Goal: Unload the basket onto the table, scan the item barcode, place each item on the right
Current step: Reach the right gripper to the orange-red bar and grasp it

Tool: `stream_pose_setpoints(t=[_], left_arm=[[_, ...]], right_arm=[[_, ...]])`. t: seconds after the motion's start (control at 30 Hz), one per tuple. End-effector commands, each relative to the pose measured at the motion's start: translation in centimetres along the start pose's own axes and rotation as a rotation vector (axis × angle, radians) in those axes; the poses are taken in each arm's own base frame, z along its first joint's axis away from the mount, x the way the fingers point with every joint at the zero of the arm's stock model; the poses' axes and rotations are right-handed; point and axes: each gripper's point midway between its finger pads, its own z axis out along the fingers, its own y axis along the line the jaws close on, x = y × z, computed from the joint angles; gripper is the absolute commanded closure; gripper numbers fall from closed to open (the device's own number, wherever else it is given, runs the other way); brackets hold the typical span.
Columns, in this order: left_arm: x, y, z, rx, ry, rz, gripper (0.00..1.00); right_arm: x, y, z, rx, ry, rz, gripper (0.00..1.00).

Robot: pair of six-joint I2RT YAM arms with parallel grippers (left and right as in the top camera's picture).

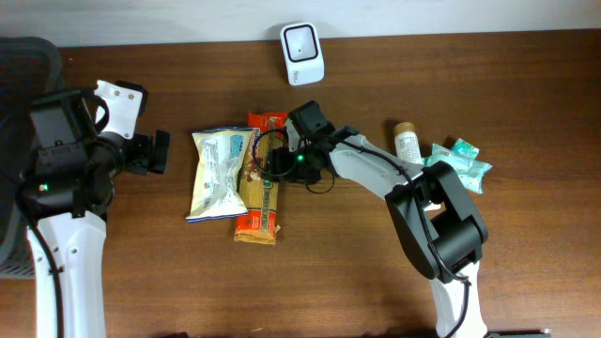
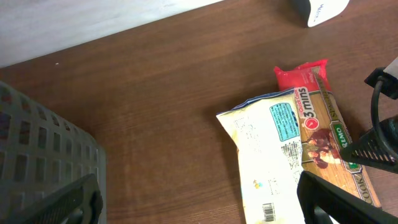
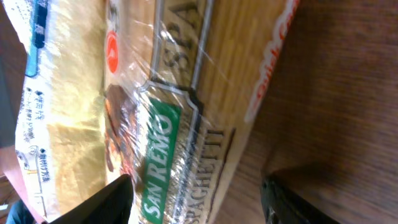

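Wooden table (image 1: 188,282), San Remo spaghetti pack (image 3: 186,106)

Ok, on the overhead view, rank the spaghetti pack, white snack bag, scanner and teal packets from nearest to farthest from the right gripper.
1. Spaghetti pack, directly under the right gripper.
2. White snack bag, beside the pack, toward the left arm.
3. Scanner, up at the back edge.
4. Teal packets, far right, past the bottle.
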Motion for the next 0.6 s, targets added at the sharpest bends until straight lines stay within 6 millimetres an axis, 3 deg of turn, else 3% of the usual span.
stream_pose_setpoints(t=[0.0, 0.2, 0.27, 0.37, 0.43, 0.57], left_arm=[[-0.3, 0.1, -0.5, -0.008, -0.014, 0.017, 0.01], [-0.3, 0.1, -0.5, -0.008, -0.014, 0.017, 0.01], [-0.3, 0.1, -0.5, -0.008, -0.014, 0.017, 0.01], [-0.3, 0.1, -0.5, -0.008, -0.014, 0.017, 0.01], [-0.3, 0.1, -0.5, -0.008, -0.014, 0.017, 0.01], [-0.3, 0.1, -0.5, -0.008, -0.014, 0.017, 0.01]], right_arm=[[1.7, -0.1, 1.2, 0.019, 0.017, 0.016, 0.36], [3.7, -2.0, 3.5, 0.114, 0.021, 0.107, 0.68], [3.8, -2.1, 3.6, 0.112, 0.025, 0.108, 0.96], [3.4, -1.4, 2.8, 0.094, 0.014, 0.092, 0.96], [2.6, 1.1, 0.4, -0.001, 0.008, 0.008, 0.96], [1.1, 5.0, -7.8, -0.048, -0.100, -0.125, 0.96]])
